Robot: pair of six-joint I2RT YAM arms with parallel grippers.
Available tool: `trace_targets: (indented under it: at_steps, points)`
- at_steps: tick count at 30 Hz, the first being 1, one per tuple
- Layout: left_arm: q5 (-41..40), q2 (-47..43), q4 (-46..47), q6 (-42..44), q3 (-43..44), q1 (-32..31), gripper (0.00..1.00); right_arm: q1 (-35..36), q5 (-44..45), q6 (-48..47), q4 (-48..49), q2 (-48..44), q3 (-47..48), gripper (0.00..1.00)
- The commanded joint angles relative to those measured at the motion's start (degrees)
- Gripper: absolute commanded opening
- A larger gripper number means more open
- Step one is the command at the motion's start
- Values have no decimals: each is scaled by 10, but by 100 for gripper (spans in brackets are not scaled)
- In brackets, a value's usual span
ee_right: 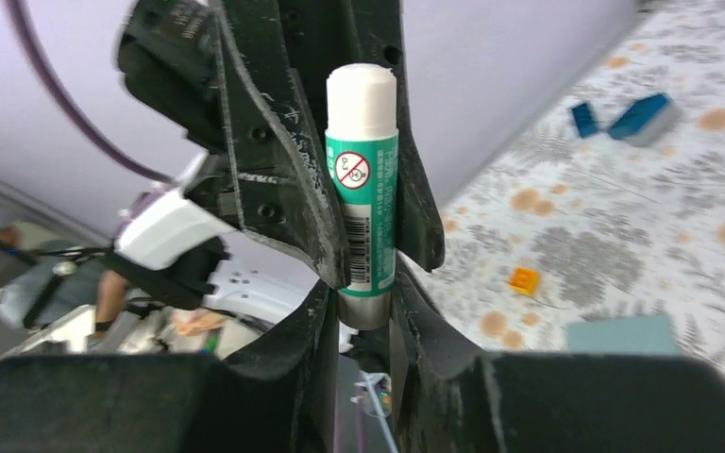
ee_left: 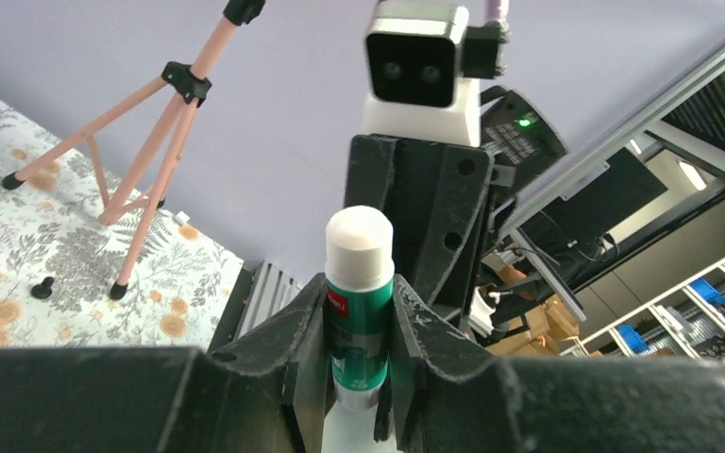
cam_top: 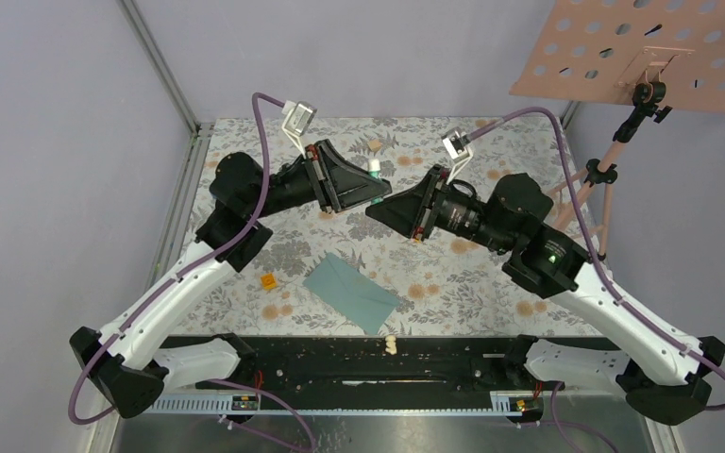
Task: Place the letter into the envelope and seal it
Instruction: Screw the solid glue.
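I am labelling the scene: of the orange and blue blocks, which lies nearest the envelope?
The orange block, apart from the envelope; the blue blocks lie farther away.

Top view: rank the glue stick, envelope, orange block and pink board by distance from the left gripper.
1. Glue stick: clamped in the left gripper itself.
2. Envelope: lying flat, toward the near edge.
3. Orange block: left of the envelope.
4. Pink board: raised at the far right corner.

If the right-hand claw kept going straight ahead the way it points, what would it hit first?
The glue stick, which sits between the fingers of the right gripper. Directly behind it, seemingly very close, is the left gripper, clamped on the same stick.
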Motion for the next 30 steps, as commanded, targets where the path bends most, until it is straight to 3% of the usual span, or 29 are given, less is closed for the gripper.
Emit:
trace_targets:
  at_steps: [1,4,6,11,13,15,18,21,25,30]
  points:
    - [-77,6,-81,56,17,-18,0,56,146,-100,-166,30,97,0]
    - [-88,9,-87,56,15,-23,0,116,311,-150,-272,74,174,0]
    - [-95,9,-96,60,14,-23,0,139,357,-165,-307,92,207,11]
    - [-104,1,-130,93,23,-21,0,139,299,-179,-214,38,125,53]
    - [-71,-1,-111,86,20,-14,0,113,199,-168,-177,12,80,62]
    - [-5,2,-22,27,-1,9,0,63,75,-127,-101,-19,21,65]
    - [62,9,202,-121,-57,41,0,-23,-92,-18,69,-67,-87,64]
    - [83,24,368,-221,-85,54,0,-66,-193,82,242,-83,-149,64]
    - [88,53,521,-318,-90,54,0,-71,-272,185,383,-39,-157,67]
    - [75,82,645,-402,-89,54,0,-72,-278,271,554,18,-166,71]
